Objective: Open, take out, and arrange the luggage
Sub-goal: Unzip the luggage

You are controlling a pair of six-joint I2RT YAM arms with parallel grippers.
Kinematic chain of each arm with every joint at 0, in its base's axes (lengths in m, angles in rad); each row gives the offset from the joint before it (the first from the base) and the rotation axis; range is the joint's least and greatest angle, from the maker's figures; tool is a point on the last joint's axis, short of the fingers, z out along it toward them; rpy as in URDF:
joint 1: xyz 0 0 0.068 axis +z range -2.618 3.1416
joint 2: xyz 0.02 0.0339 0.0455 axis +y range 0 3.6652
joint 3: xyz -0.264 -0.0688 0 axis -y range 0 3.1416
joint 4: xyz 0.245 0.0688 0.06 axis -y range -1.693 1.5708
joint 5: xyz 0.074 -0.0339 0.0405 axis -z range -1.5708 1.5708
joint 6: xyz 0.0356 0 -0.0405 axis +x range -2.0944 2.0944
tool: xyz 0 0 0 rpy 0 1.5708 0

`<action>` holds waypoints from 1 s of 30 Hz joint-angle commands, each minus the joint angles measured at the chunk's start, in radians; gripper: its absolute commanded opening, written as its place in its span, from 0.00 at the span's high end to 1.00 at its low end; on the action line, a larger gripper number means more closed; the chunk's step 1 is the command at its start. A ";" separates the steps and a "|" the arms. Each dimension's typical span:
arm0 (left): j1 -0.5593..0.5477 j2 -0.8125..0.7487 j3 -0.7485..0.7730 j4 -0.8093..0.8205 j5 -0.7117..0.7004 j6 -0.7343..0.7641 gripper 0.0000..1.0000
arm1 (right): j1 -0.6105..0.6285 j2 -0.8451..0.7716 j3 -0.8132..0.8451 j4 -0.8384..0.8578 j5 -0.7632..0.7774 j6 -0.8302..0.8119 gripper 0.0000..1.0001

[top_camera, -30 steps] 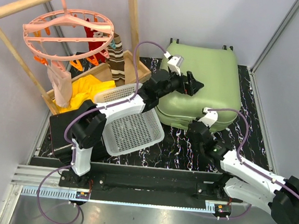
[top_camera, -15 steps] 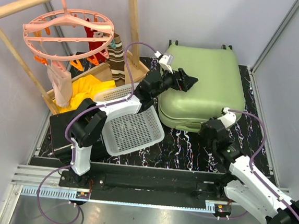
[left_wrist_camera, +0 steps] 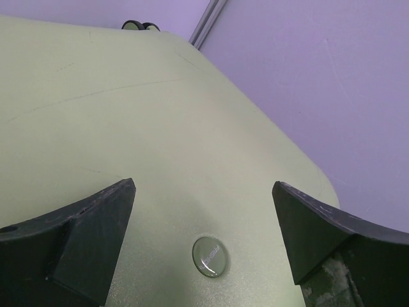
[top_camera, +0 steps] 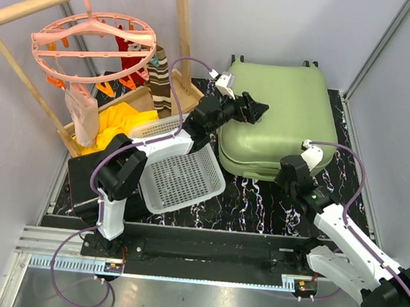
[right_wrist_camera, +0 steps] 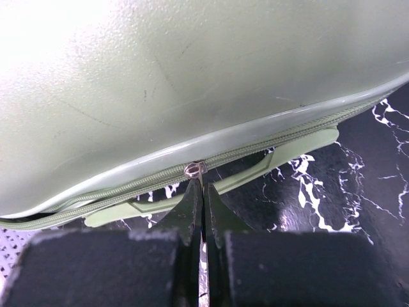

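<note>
The light-green luggage [top_camera: 288,110] lies flat at the back right, lid closed, its small dark wheels [left_wrist_camera: 139,25] at the far edge. My left gripper [top_camera: 255,109] hovers open just above the lid's left part; in the left wrist view its fingers straddle a round badge [left_wrist_camera: 210,256] on the shell [left_wrist_camera: 160,128] with nothing between them [left_wrist_camera: 203,192]. My right gripper [top_camera: 290,168] is at the case's near right edge. In the right wrist view it is shut [right_wrist_camera: 203,185] on the metal zipper pull [right_wrist_camera: 194,169] of the luggage [right_wrist_camera: 192,77], just above the light-green handle [right_wrist_camera: 255,167].
A white perforated basket [top_camera: 182,173] sits left of the luggage under the left arm. Behind it stand a wooden crate with yellow cloth [top_camera: 121,125] and a wooden rack holding a pink round hanger [top_camera: 92,43]. A black case [top_camera: 80,182] lies at the left; grey walls close in on both sides.
My right gripper has slid rightward along the luggage's near edge, still pinching the zipper pull. The left gripper has drawn back slightly to the upper left, staying open.
</note>
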 commanded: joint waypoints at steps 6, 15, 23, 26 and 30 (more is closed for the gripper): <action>-0.040 -0.073 -0.030 -0.345 -0.056 0.155 0.01 | -0.019 -0.064 0.087 -0.083 0.079 -0.105 1.00; -0.077 -0.331 -0.217 -0.371 -0.116 0.122 0.01 | -0.021 -0.035 0.084 -0.135 0.272 -0.132 1.00; -0.088 -0.523 -0.583 -0.275 -0.123 -0.001 0.01 | -0.021 -0.109 0.168 -0.094 0.105 -0.159 1.00; -0.097 -0.572 -0.651 -0.286 -0.102 -0.030 0.01 | -0.019 -0.108 0.214 -0.101 0.084 -0.189 1.00; -0.135 -0.578 -0.677 -0.302 -0.142 -0.065 0.01 | -0.021 -0.080 0.230 -0.089 0.025 -0.186 1.00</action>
